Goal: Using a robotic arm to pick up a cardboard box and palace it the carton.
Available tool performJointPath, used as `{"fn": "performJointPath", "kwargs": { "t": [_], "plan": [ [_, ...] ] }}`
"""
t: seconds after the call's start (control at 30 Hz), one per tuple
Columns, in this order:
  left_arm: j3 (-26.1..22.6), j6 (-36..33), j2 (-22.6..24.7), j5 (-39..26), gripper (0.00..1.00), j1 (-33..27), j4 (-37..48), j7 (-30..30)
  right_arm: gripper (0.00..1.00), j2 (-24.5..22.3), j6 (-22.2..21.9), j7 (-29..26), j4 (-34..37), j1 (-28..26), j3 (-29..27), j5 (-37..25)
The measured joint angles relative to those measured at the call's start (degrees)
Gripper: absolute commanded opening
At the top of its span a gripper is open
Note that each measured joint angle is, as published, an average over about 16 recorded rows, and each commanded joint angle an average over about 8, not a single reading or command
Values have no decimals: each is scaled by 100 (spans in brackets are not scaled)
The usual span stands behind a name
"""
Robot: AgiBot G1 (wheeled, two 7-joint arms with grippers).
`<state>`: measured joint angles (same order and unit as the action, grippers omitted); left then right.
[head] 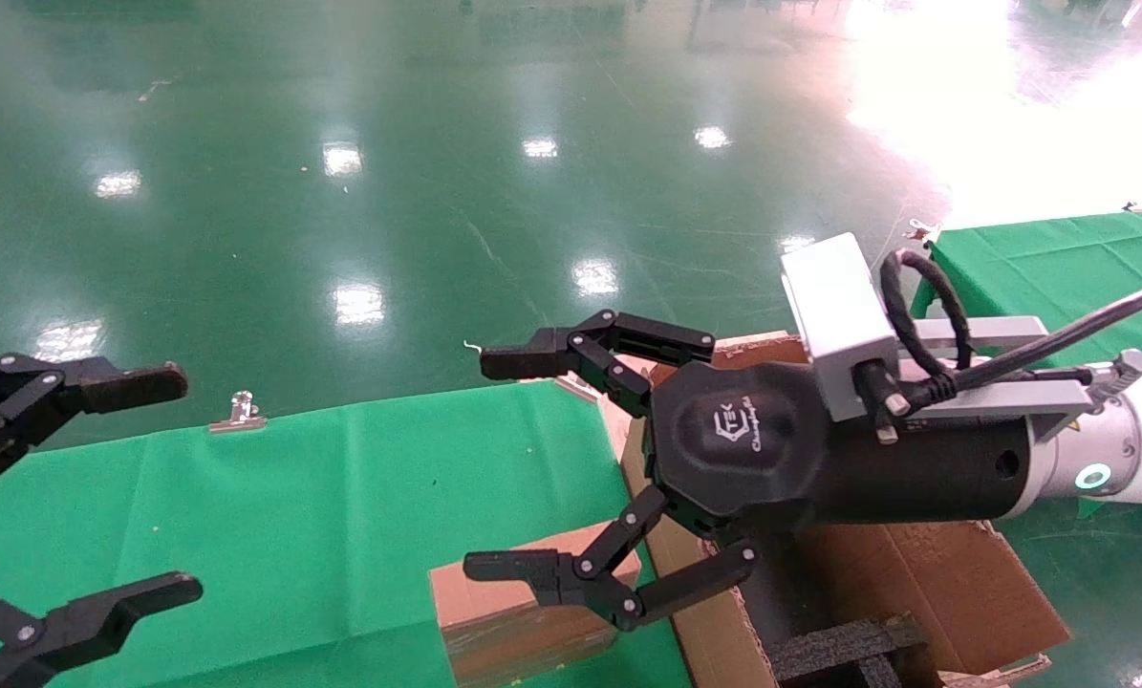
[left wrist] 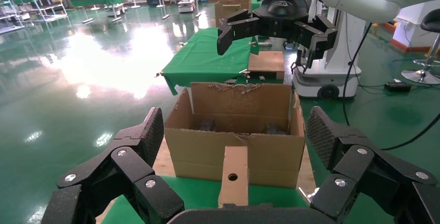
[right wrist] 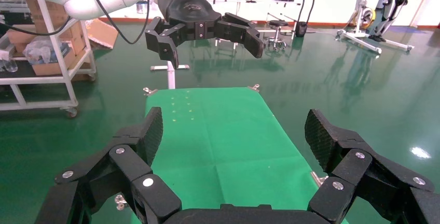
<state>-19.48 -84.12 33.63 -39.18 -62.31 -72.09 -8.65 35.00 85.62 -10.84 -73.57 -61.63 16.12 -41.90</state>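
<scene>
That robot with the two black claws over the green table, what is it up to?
It is about to move a small cardboard box into the big open carton beside it. The right claw hangs open above the small box, which stands on the green table right next to the carton, not yet gripped. The left claw waits open at the table's other side, holding nothing.

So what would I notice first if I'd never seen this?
The big black right gripper, open wide, hanging above the small box on the green table. Right beside the box stands the torn carton, and the left gripper waits open at the table's far left.
</scene>
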Motion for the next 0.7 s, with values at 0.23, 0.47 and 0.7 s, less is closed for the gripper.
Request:
{"fn": "performJointPath", "kwargs": {
  "t": [0.23,0.47,0.7],
  "plan": [
    [0,0,0,0,100,0,0,0,100,0,0,0,0,0,0,0],
    [0,0,0,0,100,0,0,0,100,0,0,0,0,0,0,0],
    [0,0,0,0,33,0,0,0,100,0,0,1,0,0,-1,0]
  ]
}}
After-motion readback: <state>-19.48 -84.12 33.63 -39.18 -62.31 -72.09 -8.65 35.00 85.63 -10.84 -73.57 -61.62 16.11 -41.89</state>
